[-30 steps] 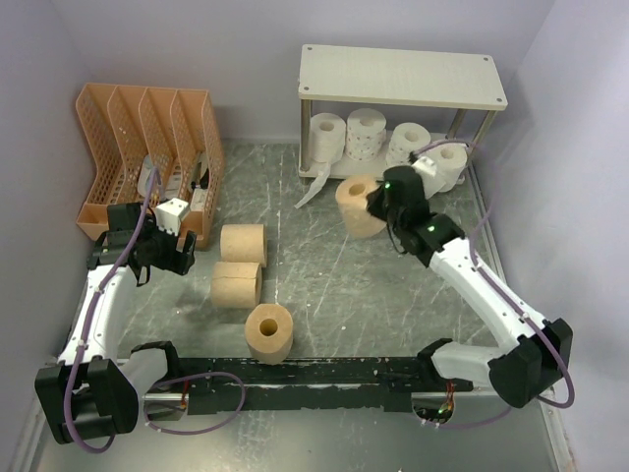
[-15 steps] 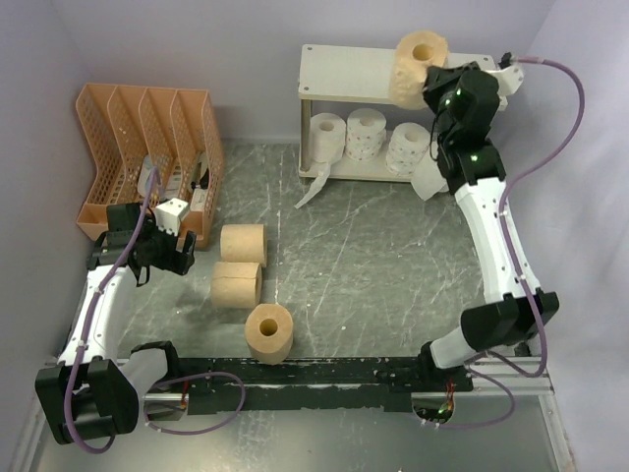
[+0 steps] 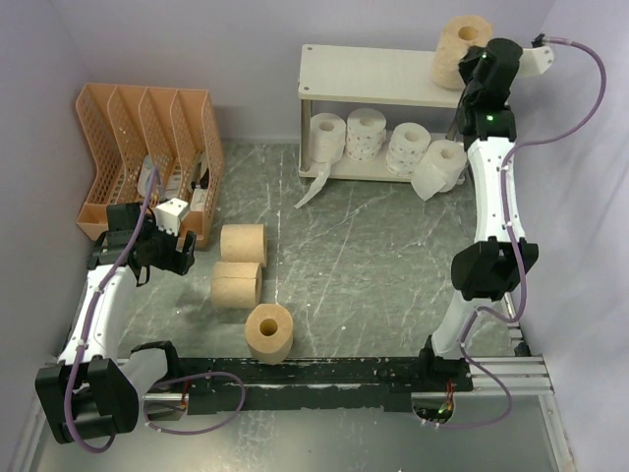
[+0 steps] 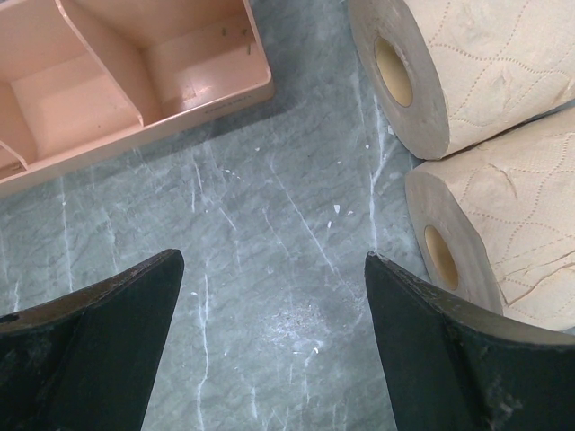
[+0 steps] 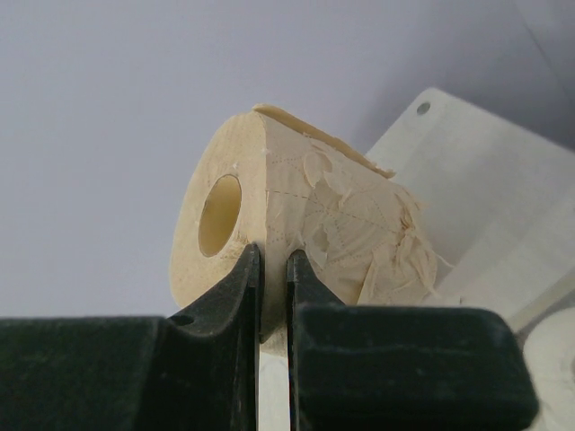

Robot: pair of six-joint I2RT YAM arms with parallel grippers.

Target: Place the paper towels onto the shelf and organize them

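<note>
The shelf [image 3: 373, 74] stands at the back. Several white rolls sit on its lower tier [image 3: 365, 132], the rightmost one [image 3: 442, 165] trailing loose paper. My right gripper [image 3: 470, 61] is shut on a tan roll [image 3: 462, 49] and holds it above the right end of the top board. In the right wrist view the fingers pinch the wall of that tan roll [image 5: 296, 224] over the board [image 5: 485, 189]. Three tan rolls [image 3: 243, 243] [image 3: 237, 284] [image 3: 268, 332] lie on the table. My left gripper [image 3: 162, 251] is open and empty beside two tan rolls [image 4: 467, 63] [image 4: 494, 224].
An orange slotted file organizer [image 3: 147, 147] stands at the back left, close behind my left gripper; its edge shows in the left wrist view [image 4: 135, 81]. Lilac walls close in on three sides. A black rail [image 3: 314, 379] runs along the near edge.
My right arm has lifted the tan roll from the table in front of the shelf, up and to the right, to above the top board's right end. The left arm has not moved.
</note>
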